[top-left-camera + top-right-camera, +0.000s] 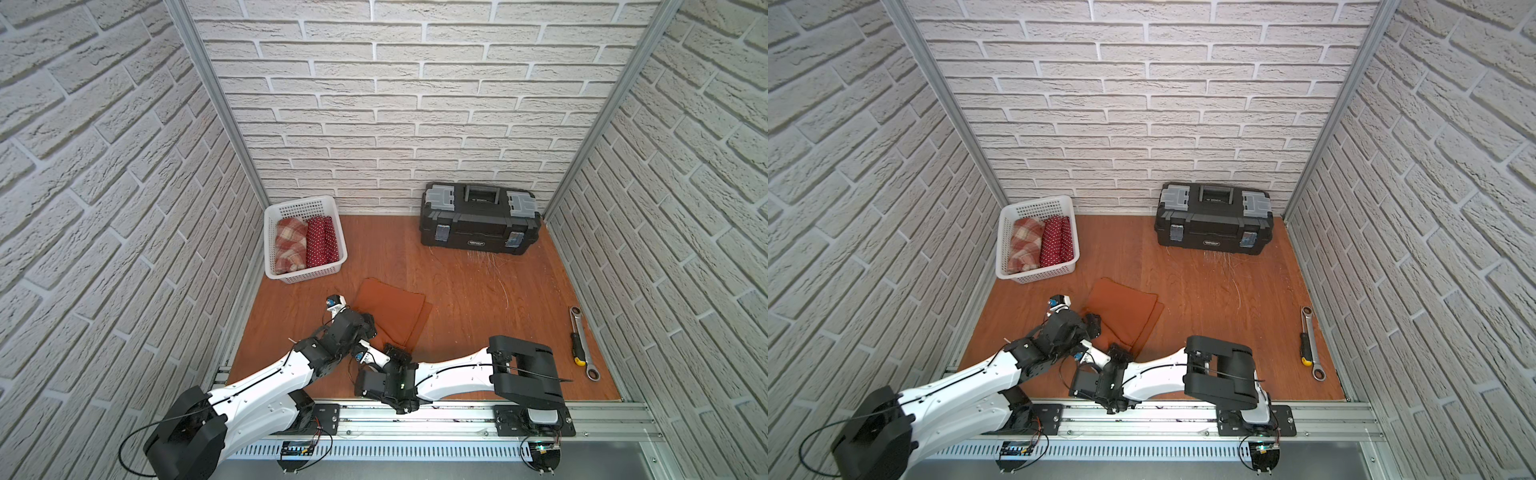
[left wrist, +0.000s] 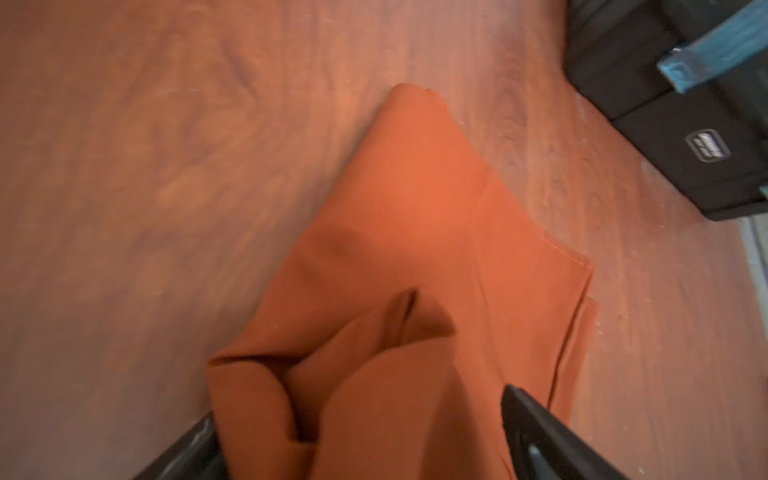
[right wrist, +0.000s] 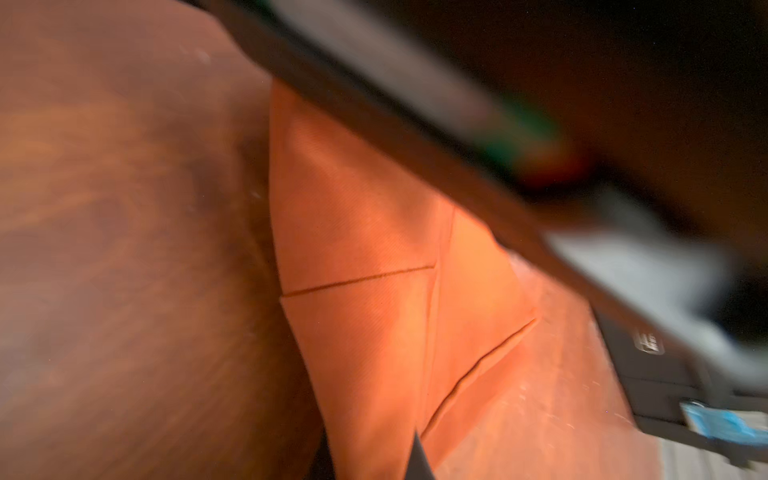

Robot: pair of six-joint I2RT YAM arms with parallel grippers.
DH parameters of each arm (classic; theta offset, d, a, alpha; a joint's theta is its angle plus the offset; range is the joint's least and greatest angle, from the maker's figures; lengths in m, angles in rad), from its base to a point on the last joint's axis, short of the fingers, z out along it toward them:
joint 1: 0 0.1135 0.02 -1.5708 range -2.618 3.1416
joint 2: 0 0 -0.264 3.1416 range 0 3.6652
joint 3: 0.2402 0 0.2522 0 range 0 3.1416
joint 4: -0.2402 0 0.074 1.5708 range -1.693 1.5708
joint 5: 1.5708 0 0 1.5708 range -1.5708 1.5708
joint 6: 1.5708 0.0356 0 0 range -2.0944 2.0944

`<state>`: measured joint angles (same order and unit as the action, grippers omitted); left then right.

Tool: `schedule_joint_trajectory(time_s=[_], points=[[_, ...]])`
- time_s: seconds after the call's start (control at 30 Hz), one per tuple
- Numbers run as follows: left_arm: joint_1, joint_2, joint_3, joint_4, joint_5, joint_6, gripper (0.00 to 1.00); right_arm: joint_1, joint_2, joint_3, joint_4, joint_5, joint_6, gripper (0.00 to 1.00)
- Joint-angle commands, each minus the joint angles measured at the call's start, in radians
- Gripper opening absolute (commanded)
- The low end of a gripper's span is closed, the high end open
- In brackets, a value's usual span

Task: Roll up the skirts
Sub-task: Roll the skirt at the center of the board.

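A plain rust-orange skirt [image 1: 390, 311] [image 1: 1121, 307] lies folded flat on the wooden floor, near the front left. My left gripper [image 1: 368, 328] [image 2: 357, 415] sits at its near left corner, jaws open wide around a bunched-up fold of the skirt [image 2: 415, 249]. My right gripper [image 1: 397, 353] [image 3: 370, 449] is at the near edge, shut on a pinch of the orange skirt [image 3: 365, 249]. Two more skirts lie as rolled bundles, the plaid one [image 1: 289, 245] and the dark red polka-dot one [image 1: 321, 245].
Both rolls sit inside a white mesh basket [image 1: 307, 203] at the back left. A black toolbox [image 1: 480, 218] stands against the back wall. A ratchet wrench [image 1: 584, 345] and a yellow-handled screwdriver [image 1: 576, 349] lie at the right. Brick-pattern walls close three sides.
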<state>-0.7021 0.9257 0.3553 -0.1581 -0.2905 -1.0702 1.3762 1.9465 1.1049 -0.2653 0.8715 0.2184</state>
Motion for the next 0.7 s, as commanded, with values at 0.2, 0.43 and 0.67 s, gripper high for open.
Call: schedule_joint_trajectory(time_s=[0.2, 0.43, 0.67], points=[[0.144, -0.227, 0.026, -0.218, 0.062, 0.03, 0.98, -0.148, 0.058, -0.116, -0.211, -0.171, 0.017, 0.02], [0.19, -0.229, 0.051, -0.239, 0.064, 0.074, 0.98, -0.13, -0.127, -0.139, -0.182, -0.393, -0.087, 0.02], [0.194, -0.194, 0.019, -0.153, 0.107, 0.069, 0.98, -0.185, -0.326, -0.108, -0.175, -0.855, -0.105, 0.02]])
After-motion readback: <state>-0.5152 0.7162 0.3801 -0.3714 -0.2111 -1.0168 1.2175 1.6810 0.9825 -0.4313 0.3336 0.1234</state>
